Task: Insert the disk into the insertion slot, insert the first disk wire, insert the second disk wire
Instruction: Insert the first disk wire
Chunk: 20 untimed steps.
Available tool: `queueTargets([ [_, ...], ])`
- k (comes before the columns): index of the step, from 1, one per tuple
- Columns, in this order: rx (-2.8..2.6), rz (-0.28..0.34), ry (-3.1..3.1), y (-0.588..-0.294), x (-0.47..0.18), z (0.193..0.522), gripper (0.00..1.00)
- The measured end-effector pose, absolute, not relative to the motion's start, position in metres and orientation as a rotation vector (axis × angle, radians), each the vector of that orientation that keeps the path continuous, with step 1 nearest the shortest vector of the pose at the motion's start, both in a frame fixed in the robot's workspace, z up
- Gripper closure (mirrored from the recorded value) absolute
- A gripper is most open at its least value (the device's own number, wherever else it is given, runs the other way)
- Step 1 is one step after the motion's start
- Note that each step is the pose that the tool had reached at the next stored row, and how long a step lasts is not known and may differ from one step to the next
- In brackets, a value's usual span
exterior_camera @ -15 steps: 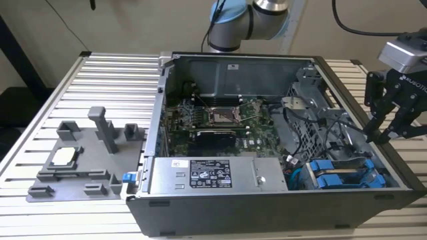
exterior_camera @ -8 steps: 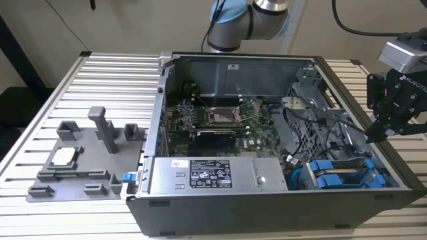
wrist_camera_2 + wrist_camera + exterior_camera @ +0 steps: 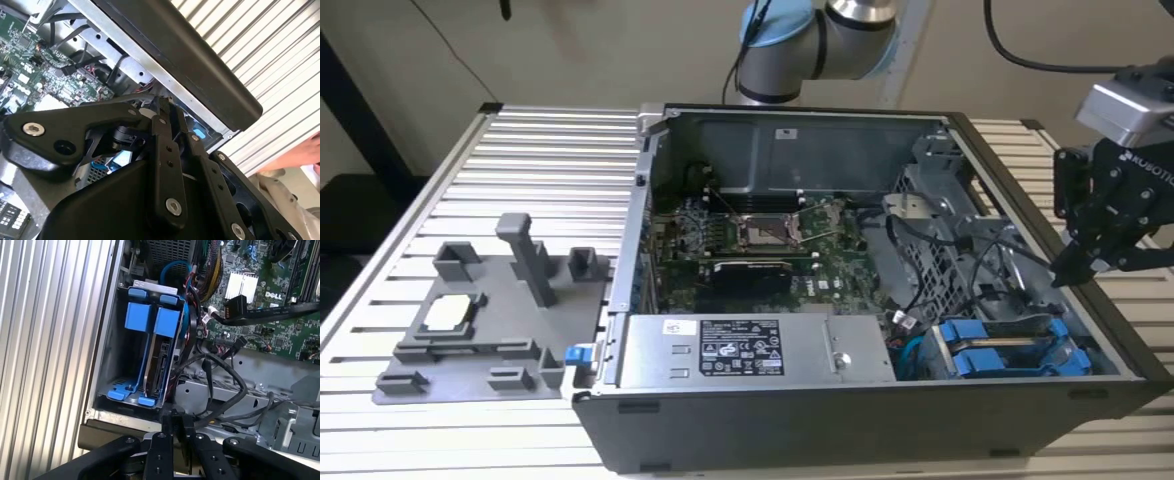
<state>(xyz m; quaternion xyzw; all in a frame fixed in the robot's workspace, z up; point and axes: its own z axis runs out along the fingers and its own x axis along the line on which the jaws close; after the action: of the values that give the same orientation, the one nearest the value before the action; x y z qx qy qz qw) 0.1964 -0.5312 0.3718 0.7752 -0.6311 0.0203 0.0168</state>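
**Disk seated in slot; cabling unconfirmed.**
The disk [image 3: 159,357] stands edge-on inside the slot [image 3: 125,412], held in its blue bracket [image 3: 167,322], so the first step reads as complete. Black cables [image 3: 227,385] lie loose just beside the slot. Whether any of them is connected to the disk cannot be determined, because the disk's connector end is not discernible. The gripper [image 3: 176,422] hangs over the case [image 3: 854,410] edge on the exterior view's right, near the slot, with its fingers closed on a black cable.
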Motion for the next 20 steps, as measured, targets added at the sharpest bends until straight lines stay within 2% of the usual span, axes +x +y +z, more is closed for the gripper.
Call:
queueTargets([
  [20, 2.346, 0.058, -2.040, -0.540, 0.180, 0.370, 0.81],
])
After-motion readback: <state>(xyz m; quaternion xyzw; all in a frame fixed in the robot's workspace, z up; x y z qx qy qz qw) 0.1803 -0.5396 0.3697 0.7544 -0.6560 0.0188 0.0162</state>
